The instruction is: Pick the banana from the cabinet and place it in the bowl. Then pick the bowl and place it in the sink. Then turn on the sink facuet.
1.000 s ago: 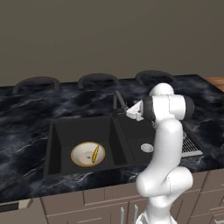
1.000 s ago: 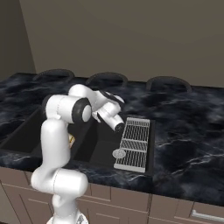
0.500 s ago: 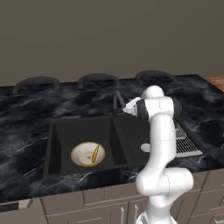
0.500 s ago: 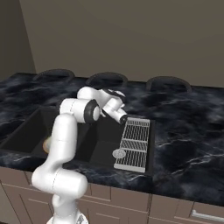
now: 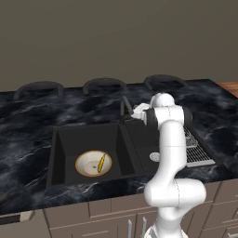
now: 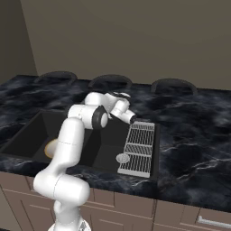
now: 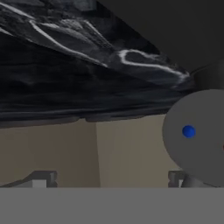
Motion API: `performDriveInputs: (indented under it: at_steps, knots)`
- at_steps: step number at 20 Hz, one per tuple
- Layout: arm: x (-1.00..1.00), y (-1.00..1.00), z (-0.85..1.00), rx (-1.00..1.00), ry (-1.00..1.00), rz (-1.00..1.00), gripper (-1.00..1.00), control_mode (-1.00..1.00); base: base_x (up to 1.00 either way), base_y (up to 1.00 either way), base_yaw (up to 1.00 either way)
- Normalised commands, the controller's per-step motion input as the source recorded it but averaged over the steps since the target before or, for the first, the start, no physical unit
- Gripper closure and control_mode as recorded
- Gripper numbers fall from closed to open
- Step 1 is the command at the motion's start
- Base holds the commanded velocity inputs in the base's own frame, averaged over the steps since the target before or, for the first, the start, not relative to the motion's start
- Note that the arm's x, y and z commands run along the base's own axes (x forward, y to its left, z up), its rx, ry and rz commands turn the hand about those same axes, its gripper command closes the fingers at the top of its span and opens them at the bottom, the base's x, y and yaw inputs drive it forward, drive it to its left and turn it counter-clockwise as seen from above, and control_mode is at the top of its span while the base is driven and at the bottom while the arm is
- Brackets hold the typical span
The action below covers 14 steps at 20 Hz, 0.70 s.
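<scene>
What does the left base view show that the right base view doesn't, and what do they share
Left base view alone shows the banana lying inside the bowl, and the slim faucet by the arm. Right base view alone shows the drain rack's full ribbed length. Both share the black sink, marble counter and white arm.

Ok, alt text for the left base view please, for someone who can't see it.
The bowl sits in the black sink with the banana lying inside it. The white arm rises from the lower right and bends toward the faucet at the back of the basin, on a dark marble counter.
</scene>
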Motion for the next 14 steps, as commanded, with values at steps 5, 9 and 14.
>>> performDriveInputs:
  at_steps: [5, 9, 14]
  knots:
    - [0.01, -0.07, -0.34, 0.01, 0.01, 0.01, 1.0, -1.0, 0.0, 0.0, 0.0]
    - [0.0, -0.4, -0.45, 0.0, 0.0, -0.07, 1.0, -1.0, 0.0, 0.0, 0.0]
    - [0.0, -0.79, -0.56, 0.0, 0.04, -0.13, 1.0, -1.0, 0.0, 0.0, 0.0]
